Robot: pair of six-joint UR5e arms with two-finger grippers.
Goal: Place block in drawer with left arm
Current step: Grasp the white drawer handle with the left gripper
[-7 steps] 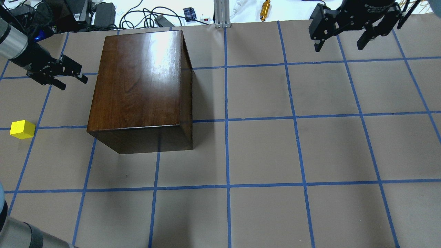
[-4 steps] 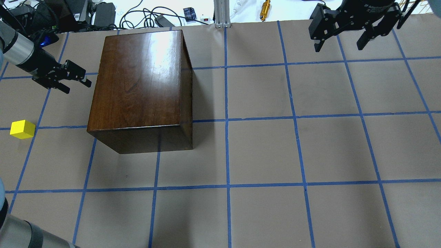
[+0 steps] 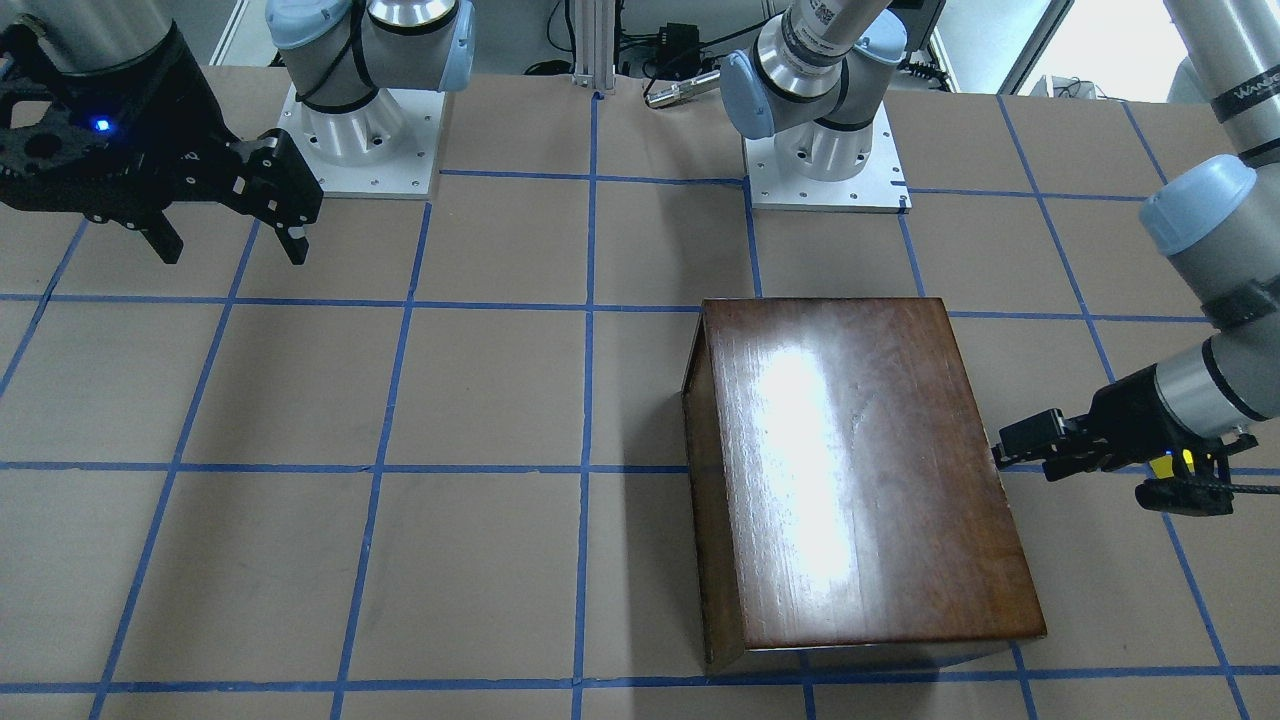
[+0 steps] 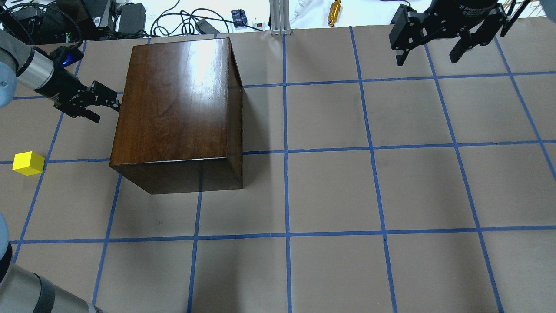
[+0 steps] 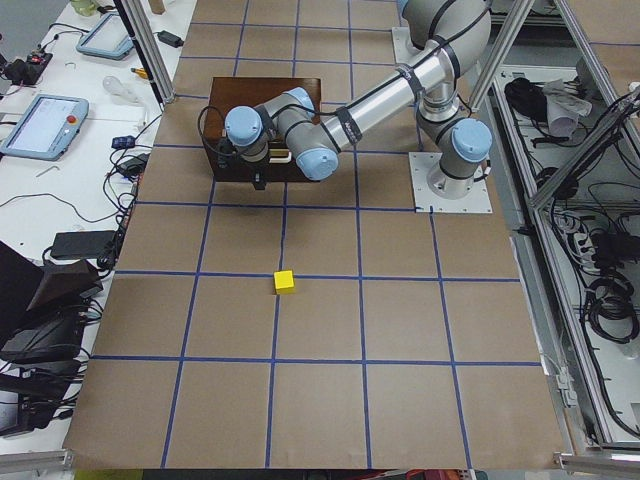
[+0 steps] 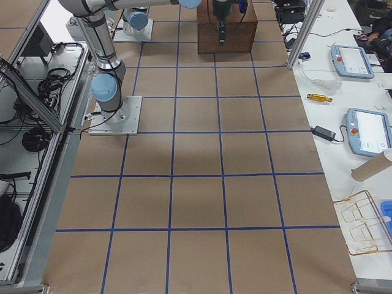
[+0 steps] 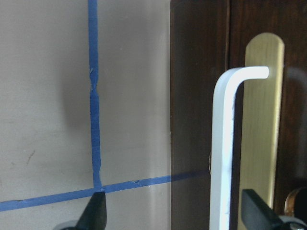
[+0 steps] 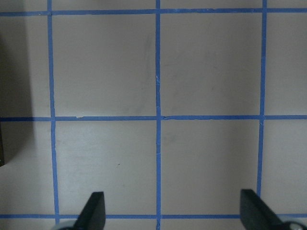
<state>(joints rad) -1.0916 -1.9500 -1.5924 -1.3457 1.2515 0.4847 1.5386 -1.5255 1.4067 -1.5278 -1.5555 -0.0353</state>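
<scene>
Jaws first: my left jaws are released, fingertips [image 7: 98, 213] spread wide. On my left wrist camera the white handle [image 7: 223, 143] stands just inside the gap, over toward the 3 o'clock fingertip, and as far as I can tell nothing touches it. Behind it there's a brass plate [image 7: 264, 110] on the dark front of the drawer [image 7: 292, 72], and that drawer is shut. So the step in hand, I'd say, is the reach for the handle; the block can't go in until the drawer is out. The next move calls for easing forward until the handle sits squarely between the fingertips and clenching on it. Then a straight pull toward 9 o'clock on the overhead view, no twist, or the tray may bind.

Outward now: my left arm [image 4: 39, 71] enters at 9 o'clock overhead, and the box [image 4: 173, 108] lies at 3 o'clock from it. The block [image 4: 28, 163] sits on the surface [image 4: 330, 195], between 7 and 8 o'clock from my left jaws and well apart from the box. My right jaws hang released too, up at 1 o'clock, gripping nothing.

Count: one block, one box, one drawer, one handle, two arms.
</scene>
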